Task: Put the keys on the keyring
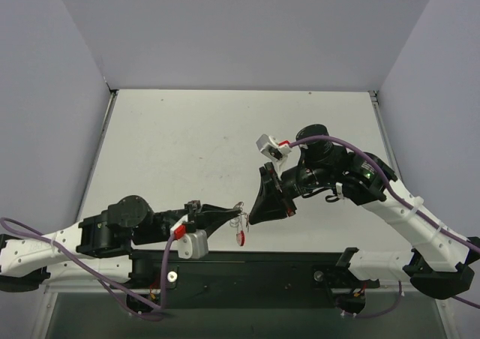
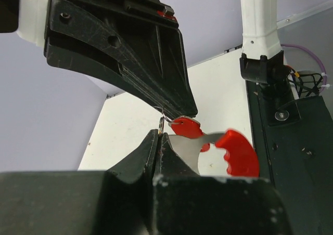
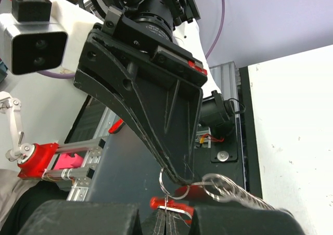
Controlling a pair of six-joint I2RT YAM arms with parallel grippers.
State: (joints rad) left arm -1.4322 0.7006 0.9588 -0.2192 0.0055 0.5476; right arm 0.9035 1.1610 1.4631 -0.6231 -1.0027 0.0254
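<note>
Currently aloft: tiny silver metal key with bright red plastic head, between the two fingertips, above white table.
Keyring: thin silvery coiled wire on curved red band, dangling beside key.
Left gripper: clamped on keyring's wire loop.
Right gripper: pinched closed at key's head.

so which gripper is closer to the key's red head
Right. The right gripper is shut with its tip on the key, at its red head. The left gripper is shut just beside it, on a wire loop of the keyring.
</note>
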